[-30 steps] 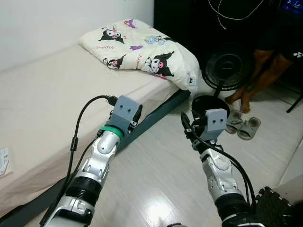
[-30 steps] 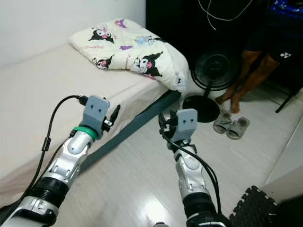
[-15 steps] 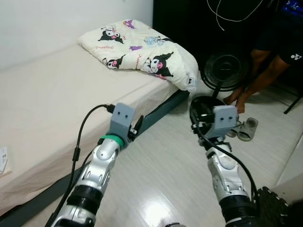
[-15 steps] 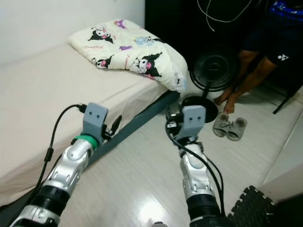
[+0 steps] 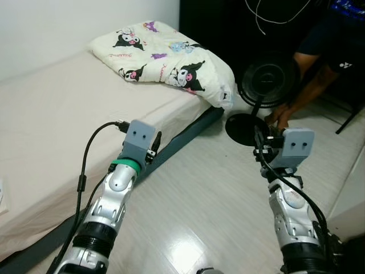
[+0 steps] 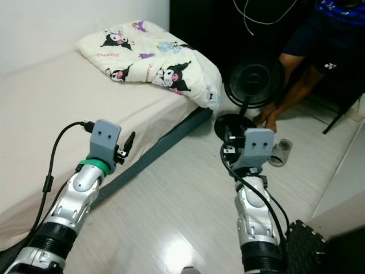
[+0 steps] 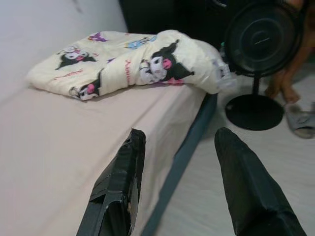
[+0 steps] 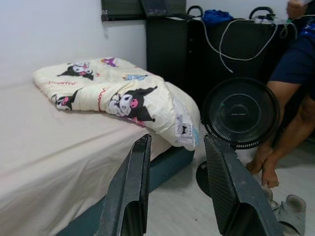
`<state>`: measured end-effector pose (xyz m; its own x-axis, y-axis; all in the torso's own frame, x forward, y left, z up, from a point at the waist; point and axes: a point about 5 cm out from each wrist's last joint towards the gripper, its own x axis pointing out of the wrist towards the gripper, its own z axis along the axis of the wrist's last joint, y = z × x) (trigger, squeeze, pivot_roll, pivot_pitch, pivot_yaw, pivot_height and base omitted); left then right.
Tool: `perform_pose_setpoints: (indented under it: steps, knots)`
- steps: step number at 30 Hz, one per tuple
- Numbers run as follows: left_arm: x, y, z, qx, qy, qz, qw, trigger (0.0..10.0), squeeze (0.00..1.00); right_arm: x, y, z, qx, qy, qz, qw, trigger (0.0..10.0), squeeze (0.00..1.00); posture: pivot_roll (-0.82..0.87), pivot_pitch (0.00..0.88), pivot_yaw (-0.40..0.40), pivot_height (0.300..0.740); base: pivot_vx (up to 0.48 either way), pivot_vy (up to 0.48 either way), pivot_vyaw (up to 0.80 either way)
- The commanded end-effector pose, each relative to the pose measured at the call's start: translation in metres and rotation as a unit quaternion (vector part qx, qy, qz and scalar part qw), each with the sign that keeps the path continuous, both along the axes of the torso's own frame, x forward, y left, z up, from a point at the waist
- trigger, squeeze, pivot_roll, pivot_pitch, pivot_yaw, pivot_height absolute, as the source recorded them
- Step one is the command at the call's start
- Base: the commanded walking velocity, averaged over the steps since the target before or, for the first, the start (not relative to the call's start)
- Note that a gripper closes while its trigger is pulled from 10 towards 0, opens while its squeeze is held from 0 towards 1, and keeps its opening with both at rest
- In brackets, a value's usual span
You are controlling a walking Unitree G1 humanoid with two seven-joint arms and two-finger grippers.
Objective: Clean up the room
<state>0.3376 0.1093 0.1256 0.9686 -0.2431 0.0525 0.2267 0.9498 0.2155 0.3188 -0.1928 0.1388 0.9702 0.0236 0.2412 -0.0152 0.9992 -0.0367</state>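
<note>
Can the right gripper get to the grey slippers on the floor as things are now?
Probably not yet. The right gripper is open, but the slippers lie apart from it to the right of the fan base, and a person's feet are right beside them.

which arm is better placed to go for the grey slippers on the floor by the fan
Right, probably. The right gripper hangs open over the floor close to the grey slippers beside the black fan's round base. The left gripper is open at the bed's edge, farther away.
</note>
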Motion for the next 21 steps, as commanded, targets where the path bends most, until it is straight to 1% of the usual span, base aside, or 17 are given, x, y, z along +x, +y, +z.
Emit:
perform_pose_setpoints:
  steps: [1,4,7,14,21]
  knots:
    - [-0.003,0.000,-0.004,0.002,0.007,0.000,1.000,10.0,0.00,-0.001,0.004,-0.004,0.002,0.012,0.007,1.000,10.0,0.00,-0.16,0.016,0.037,0.723,0.000,0.000,0.00]
    - [-0.007,-0.007,-0.006,0.002,0.003,-0.011,1.000,10.0,0.00,0.000,0.016,-0.002,0.008,0.004,0.017,1.000,10.0,0.00,-0.15,0.013,0.043,0.723,0.000,0.000,0.00]
    - [-0.009,-0.007,-0.007,0.004,0.002,-0.016,1.000,10.0,0.00,-0.001,0.019,-0.001,0.015,-0.004,0.018,1.000,10.0,0.00,-0.16,0.008,0.044,0.723,0.000,0.000,0.00]
    - [-0.010,-0.006,-0.008,0.006,0.004,-0.017,1.000,10.0,0.00,-0.003,0.020,-0.001,0.014,-0.004,0.020,1.000,10.0,0.00,-0.16,0.005,0.054,0.723,0.000,0.000,0.00]
    - [-0.009,-0.011,-0.003,0.002,0.000,-0.024,1.000,10.0,0.00,-0.006,0.016,0.001,0.012,-0.007,0.018,1.000,10.0,0.00,-0.16,0.019,0.053,0.723,0.000,0.000,0.00]
